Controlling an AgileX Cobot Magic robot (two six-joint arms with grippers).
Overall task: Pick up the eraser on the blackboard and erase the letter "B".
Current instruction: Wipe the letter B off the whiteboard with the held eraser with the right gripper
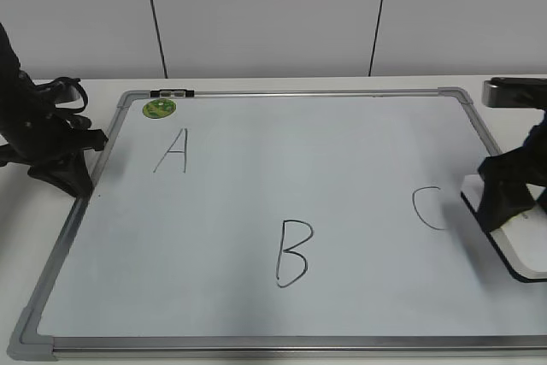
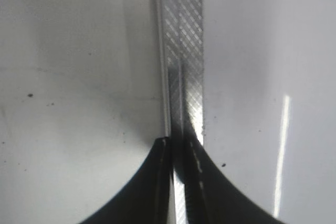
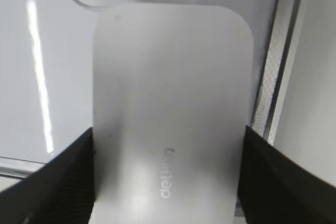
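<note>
The blackboard [image 1: 299, 151] lies flat on the table, a white board in a grey frame. The letter "B" [image 1: 293, 252] is drawn in thin black near its front middle. The eraser [image 1: 517, 241] is a flat white block at the board's right edge, over the frame. In the right wrist view the eraser [image 3: 168, 77] fills the middle, and my right gripper [image 3: 168, 135] has a finger against each of its long sides. My right gripper [image 1: 504, 198] holds the eraser. My left gripper [image 1: 73, 179] is shut and empty over the board's left frame [image 2: 184, 51], with its fingertips [image 2: 178, 148] together.
A handwritten "A" [image 1: 173, 151] is at the back left and a "C" [image 1: 427, 208] just left of the eraser. A green round magnet [image 1: 159, 108] sits in the back left corner. A grey part of my right gripper shows at the back right. White wall panels rise behind the table.
</note>
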